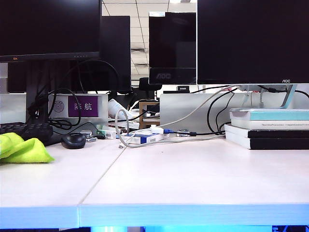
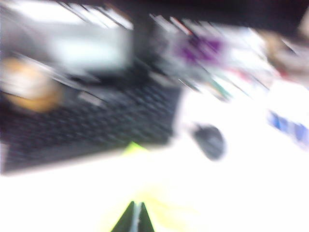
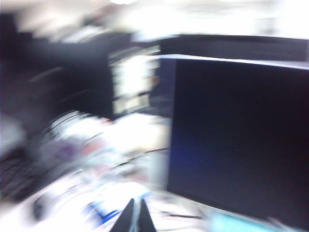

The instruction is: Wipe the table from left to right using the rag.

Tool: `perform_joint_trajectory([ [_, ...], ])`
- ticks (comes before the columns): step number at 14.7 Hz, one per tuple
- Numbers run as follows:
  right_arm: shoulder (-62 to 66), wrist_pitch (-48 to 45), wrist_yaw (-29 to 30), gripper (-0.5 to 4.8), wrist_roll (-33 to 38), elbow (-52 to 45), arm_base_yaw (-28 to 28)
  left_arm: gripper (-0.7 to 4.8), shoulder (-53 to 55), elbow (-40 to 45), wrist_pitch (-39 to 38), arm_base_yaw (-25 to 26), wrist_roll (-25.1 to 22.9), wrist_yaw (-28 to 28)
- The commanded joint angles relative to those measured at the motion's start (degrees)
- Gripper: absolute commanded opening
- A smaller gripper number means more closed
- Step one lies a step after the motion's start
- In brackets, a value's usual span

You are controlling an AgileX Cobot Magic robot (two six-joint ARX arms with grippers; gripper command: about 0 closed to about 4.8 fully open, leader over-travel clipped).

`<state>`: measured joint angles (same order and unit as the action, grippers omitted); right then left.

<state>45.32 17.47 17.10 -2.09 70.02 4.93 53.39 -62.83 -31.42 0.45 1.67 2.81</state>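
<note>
Left end effector (image 2: 133, 218): its two dark tips are pressed together and hold nothing. It shows only in the blurry left wrist view, high above a pale yellow-green smear that may be the rag. It does not show in the exterior view.
Right end effector (image 3: 135, 216): its tips are pressed together too, with nothing between them. Its view is very blurry. It faces a big dark screen and the clutter at the back of the table, not the rag.
Rag (image 1: 25, 149): the lime-green cloth lies in a crumpled heap at the far left of the table, well back from the front edge. Nothing grips it.
Table (image 1: 193, 179): the white top has a thin seam running toward the front edge. The wide middle and right parts are bare. I cannot tell if any part is dirty or clean.
Near the rag: a black mouse (image 1: 74, 140) sits just beside it, and a black keyboard (image 1: 26, 130) lies behind it.
Farther off: loose cables (image 1: 145, 137) lie at the back middle, and a stack of books (image 1: 270, 128) sits at the back right.
Done: nothing yet, I think. The rag is bunched up and has not been picked up.
Left to do: grab the rag, press it on the table at the left, and slide it all the way to the right.
</note>
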Motion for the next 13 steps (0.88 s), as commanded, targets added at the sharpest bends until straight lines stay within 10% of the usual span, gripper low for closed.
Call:
perform_joint_trajectory([
  [1, 5.1, 3.4, 11.6, -0.06, 5.8, 8.5, 0.2, -0.04, 6.1, -3.3, -3.7, -0.1, 0.5, -2.0],
  [5, 6.2, 8.9, 15.8, -0.05, 6.1, 10.4, 3.6, -0.04, 10.4, -3.6, -3.6, -0.1, 0.5, -4.9],
  [13, 12.7, 18.4, -9.5, -0.05, 1.5, 10.2, 40.5, -0.04, 12.6, -3.6, -3.2, -0.1, 0.4, -6.7],
])
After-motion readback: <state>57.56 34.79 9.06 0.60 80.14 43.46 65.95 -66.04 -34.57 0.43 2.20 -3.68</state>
